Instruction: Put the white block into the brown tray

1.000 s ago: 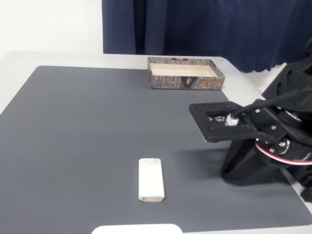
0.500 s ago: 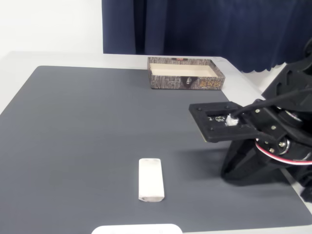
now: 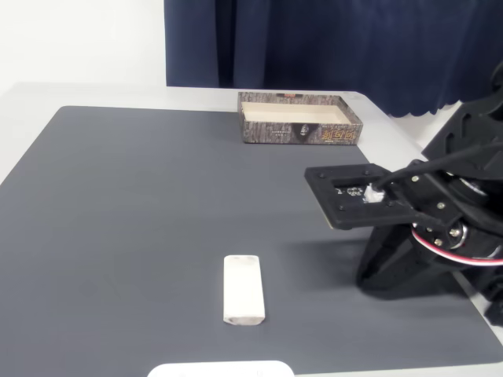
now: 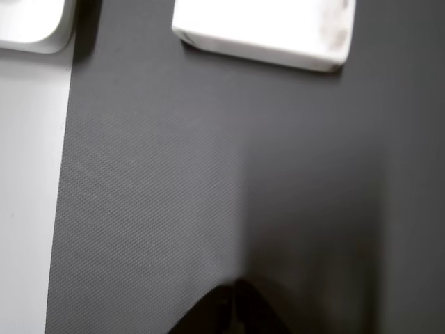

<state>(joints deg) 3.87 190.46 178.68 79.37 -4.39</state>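
The white block [image 3: 242, 289] lies flat on the dark grey mat near the front, its long side running front to back. In the wrist view the white block [image 4: 264, 28] sits at the top edge. The brown tray [image 3: 271, 132] stands at the back of the mat, pale inside and with nothing in it. My black arm [image 3: 409, 228] is folded low at the right, well apart from both. My gripper [image 4: 233, 312] shows at the bottom of the wrist view, its dark fingertips pressed together with nothing between them, just above the mat.
A wide flat white object [image 3: 220, 369] with rounded edges lies at the front edge, close to the block; the same white object [image 4: 31, 24] fills the top-left corner of the wrist view. The mat [image 3: 141, 204] covers a pale table. A dark blue curtain [image 3: 330, 39] hangs behind.
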